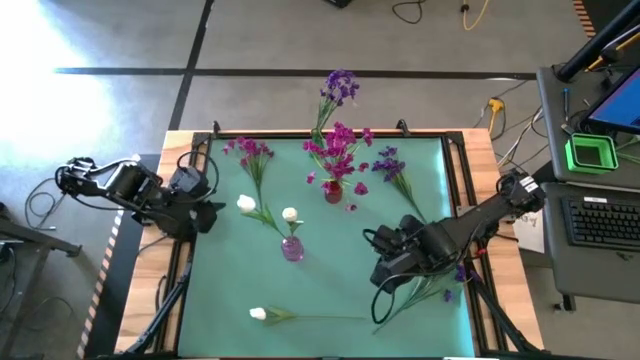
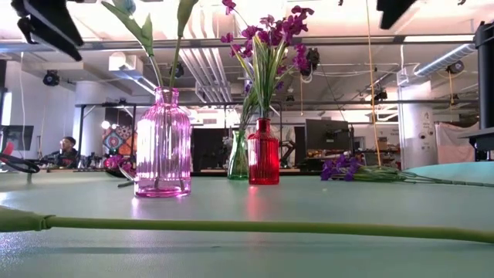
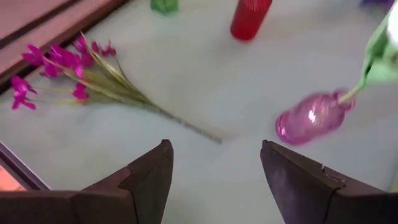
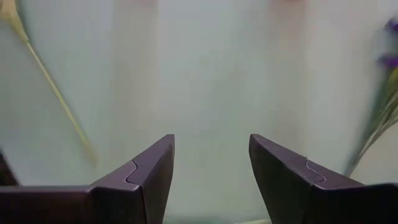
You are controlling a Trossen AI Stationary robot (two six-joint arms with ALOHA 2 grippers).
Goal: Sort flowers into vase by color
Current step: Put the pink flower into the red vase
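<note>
Three vases (image 1: 292,247) are seen mid-mat; one white flower (image 1: 259,314) lies near the front edge. Both grippers, left (image 1: 212,215) and right (image 1: 383,275), are held open, empty.

Two white buds (image 1: 268,210) on green stems stand in the pink glass vase (image 1: 292,248) near the middle of the green mat. A bunch of magenta flowers (image 1: 338,150) stands upright in the red vase (image 1: 333,190) behind it. Purple flowers (image 1: 340,88) rise from the green vase (image 2: 238,157), which stands just beyond the red one. One magenta spray (image 1: 250,155) lies flat on the mat toward the left far corner, blossoms pointing away. One purple spray (image 1: 392,168) lies flat to the right of the red vase. A white bud (image 1: 260,314) with a long stem lies along the near edge. More purple stems (image 1: 440,285) lie near the right near corner, partly hidden.
</note>
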